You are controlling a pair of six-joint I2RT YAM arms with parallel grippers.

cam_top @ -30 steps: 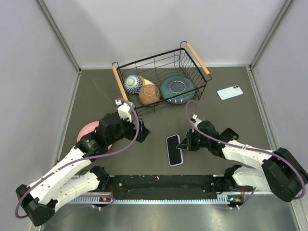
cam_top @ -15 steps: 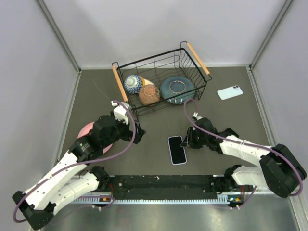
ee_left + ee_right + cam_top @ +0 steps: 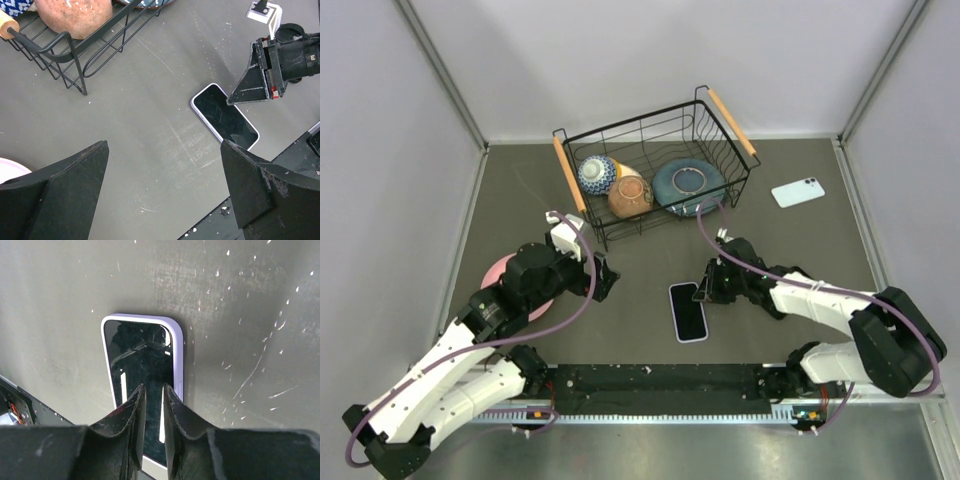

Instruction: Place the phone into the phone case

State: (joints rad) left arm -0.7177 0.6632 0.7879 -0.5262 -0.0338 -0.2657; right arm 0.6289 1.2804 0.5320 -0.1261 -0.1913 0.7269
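Soft, even light from overhead fills the top view, leaving the walls bright and the grey worktop (image 3: 650, 265) with only faint, short shadows under the arms and the wire basket (image 3: 731, 122). In the right wrist view the glossy screen of the phone (image 3: 140, 355) mirrors pale streaks of light, and the near jaws loom dark and slightly soft. The left wrist view is sharp mid-frame, its own jaws dark and blurred in the lower corners.

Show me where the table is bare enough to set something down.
Bare: the far-left corner beside the basket; the strip between left tool and phone; the patch between blue phone and right arm. Crowded: around the phone, where the right tool is.
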